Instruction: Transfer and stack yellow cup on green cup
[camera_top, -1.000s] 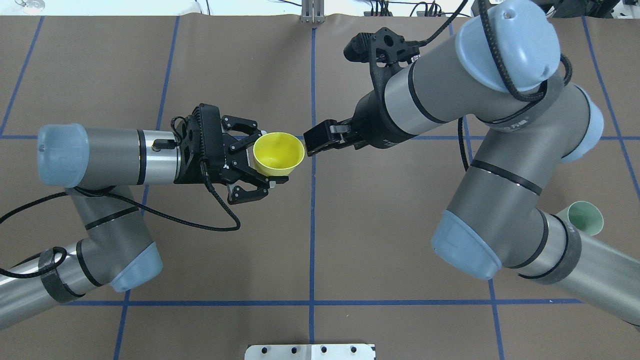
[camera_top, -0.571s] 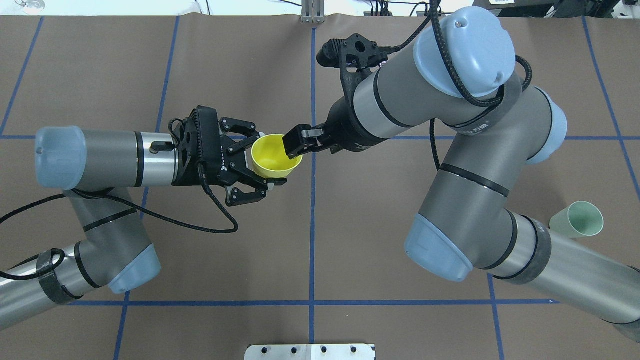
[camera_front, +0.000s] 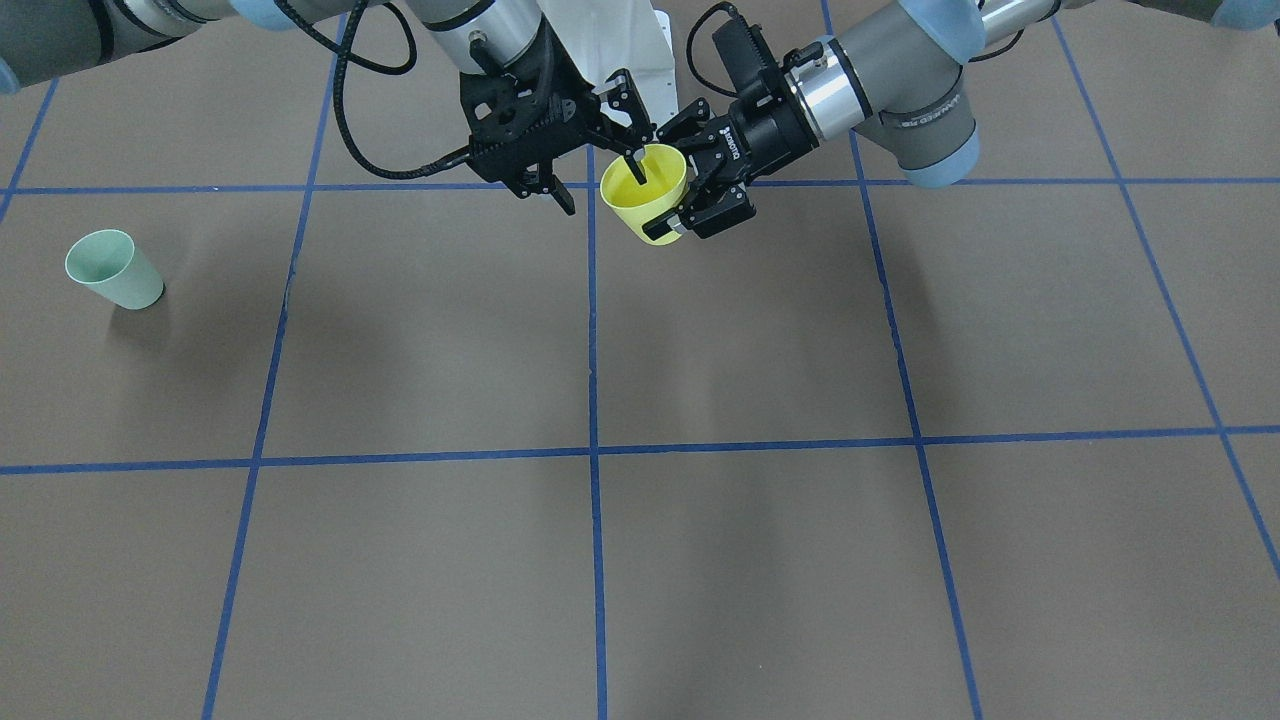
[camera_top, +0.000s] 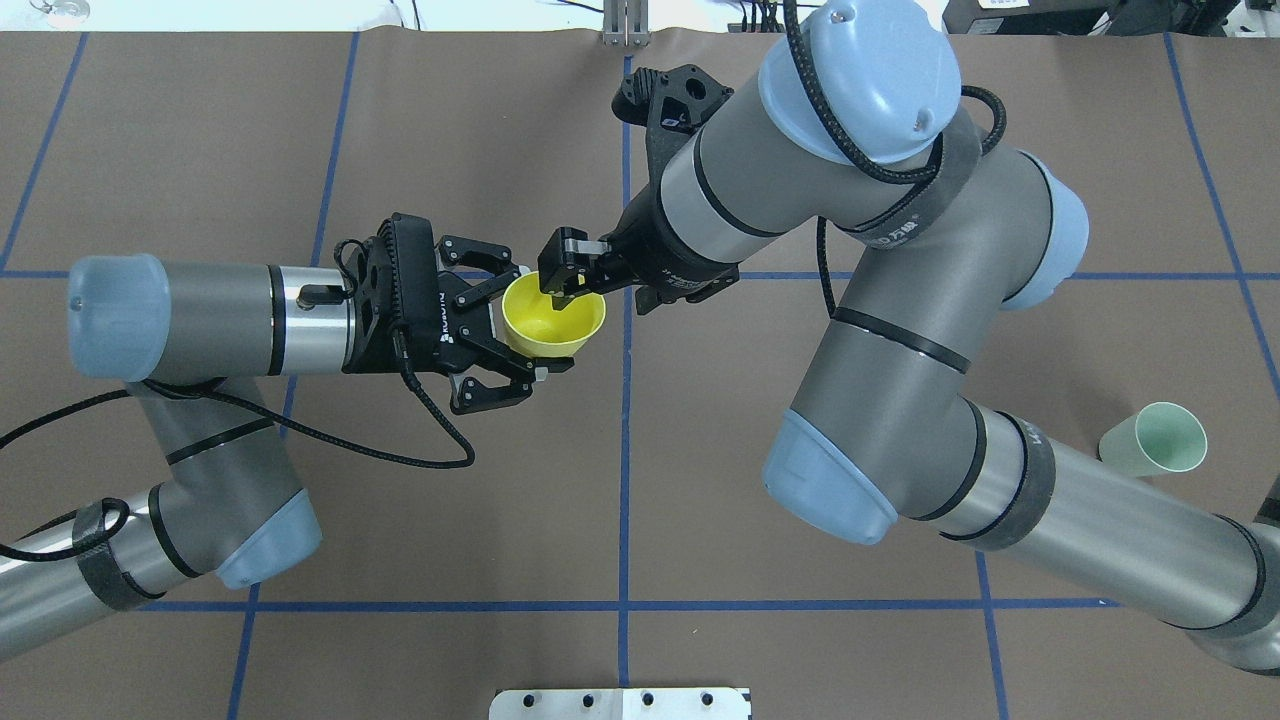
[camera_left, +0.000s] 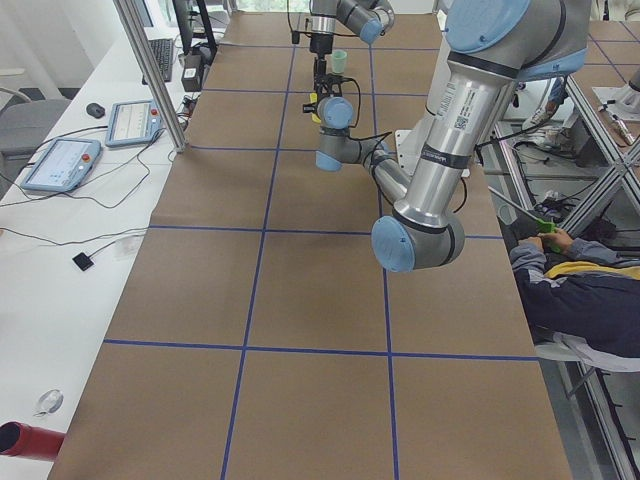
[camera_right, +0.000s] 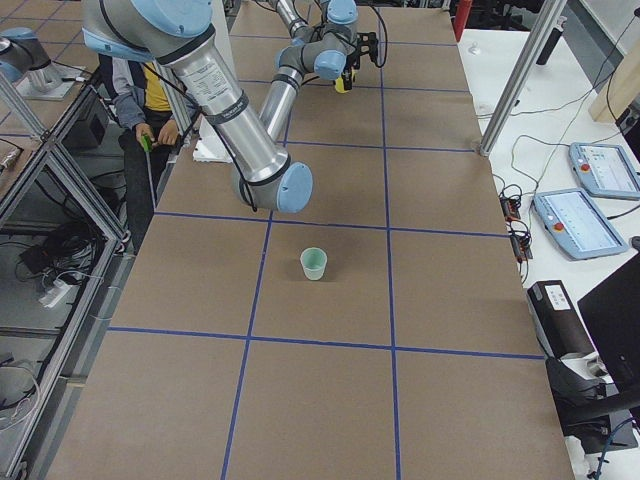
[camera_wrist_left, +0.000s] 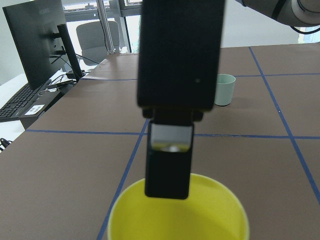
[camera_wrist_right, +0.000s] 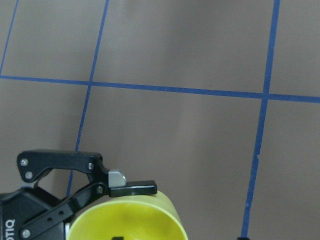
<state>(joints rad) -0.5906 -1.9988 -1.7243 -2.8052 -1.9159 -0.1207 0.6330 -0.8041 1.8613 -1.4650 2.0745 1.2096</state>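
The yellow cup (camera_top: 553, 320) hangs upright above the table, held by my left gripper (camera_top: 540, 322), which is shut on its lower body from the side. It also shows in the front view (camera_front: 645, 200) with the left gripper (camera_front: 700, 195) on its right. My right gripper (camera_front: 605, 190) is open and straddles the cup's wall: one finger (camera_front: 637, 165) dips inside the rim, the other stands outside. The left wrist view shows that finger (camera_wrist_left: 167, 170) inside the cup (camera_wrist_left: 200, 215). The green cup (camera_top: 1158, 438) stands alone far to the right, far left in the front view (camera_front: 112, 268).
The brown table mat (camera_top: 450, 500) carries a blue tape grid. A metal plate (camera_top: 620, 703) lies at the near edge. The right arm's elbow (camera_top: 830, 480) hangs over the table's middle. An operator (camera_right: 150, 100) sits beside the table.
My right gripper has moved left from beside the yellow cup to over its rim, and one finger now reaches inside. The left gripper and the cup have stayed put.
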